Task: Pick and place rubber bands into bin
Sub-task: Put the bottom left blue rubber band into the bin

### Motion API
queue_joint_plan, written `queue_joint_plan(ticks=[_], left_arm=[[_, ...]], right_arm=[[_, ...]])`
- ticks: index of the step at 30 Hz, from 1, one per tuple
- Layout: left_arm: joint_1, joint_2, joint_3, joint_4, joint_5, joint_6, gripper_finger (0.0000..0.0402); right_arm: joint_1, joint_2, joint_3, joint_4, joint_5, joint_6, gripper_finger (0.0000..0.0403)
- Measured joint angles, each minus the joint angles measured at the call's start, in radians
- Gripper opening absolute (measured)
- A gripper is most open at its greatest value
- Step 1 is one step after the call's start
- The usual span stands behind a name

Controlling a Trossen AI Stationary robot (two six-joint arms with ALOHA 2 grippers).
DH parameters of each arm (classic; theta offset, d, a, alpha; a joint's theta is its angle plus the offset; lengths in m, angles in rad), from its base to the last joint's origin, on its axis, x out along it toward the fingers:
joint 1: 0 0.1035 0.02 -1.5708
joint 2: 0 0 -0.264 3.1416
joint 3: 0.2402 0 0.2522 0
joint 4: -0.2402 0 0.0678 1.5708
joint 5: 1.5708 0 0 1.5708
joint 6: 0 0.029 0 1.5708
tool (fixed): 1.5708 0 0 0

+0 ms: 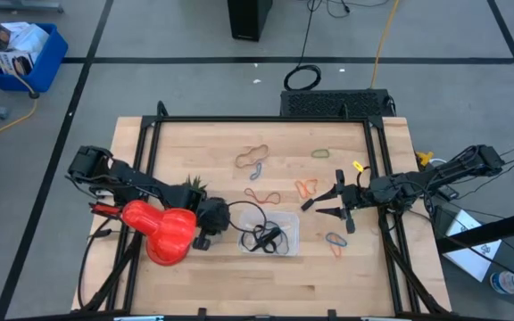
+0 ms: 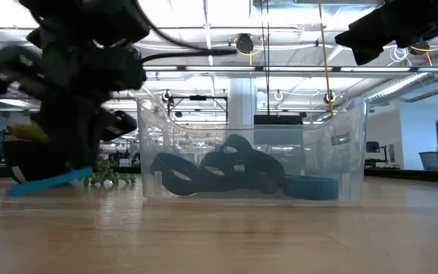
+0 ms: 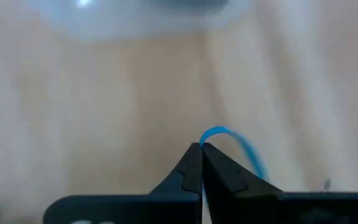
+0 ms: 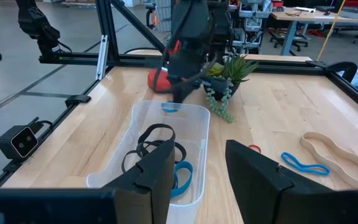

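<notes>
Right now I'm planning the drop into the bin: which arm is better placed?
Left. The left gripper is shut on a blue rubber band beside the bin. The right gripper is open and empty.

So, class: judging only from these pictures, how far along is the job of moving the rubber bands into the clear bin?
Done: the bin already holds several black bands and a blue one.
In hand: the left gripper is shut on a blue band at the bin's edge.
Left: loose bands lie scattered across the table. The right gripper hovers open beside the bin, empty.
</notes>
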Motion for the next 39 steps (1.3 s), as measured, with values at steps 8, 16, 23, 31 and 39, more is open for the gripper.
queue_joint_plan(ticks=[8,16,23,31,39], left_arm=[[0.079,-0.086,0.001,0.151,0.274,-0.096,0.0006],[0.156,-0.146,0.002,0.472,0.426,-0.310,0.0004],[0.194,-0.138,0.001,0.607,0.464,-0.402,0.0003],[0.188,-0.123,0.001,0.599,0.334,-0.374,0.0003],[0.184,-0.044,0.001,0.594,0.185,-0.352,0.0005]], right_arm=[[0.000,0.000,0.000,0.000,0.000,0.000,0.0141],[0.000,0.000,0.000,0.000,0.000,-0.003,0.0141],[0.000,0.000,0.000,0.000,0.000,-0.010,0.0141],[0.000,0.000,0.000,0.000,0.000,-0.029,0.0141],[0.000,0.000,0.000,0.000,0.000,-0.052,0.0141]])
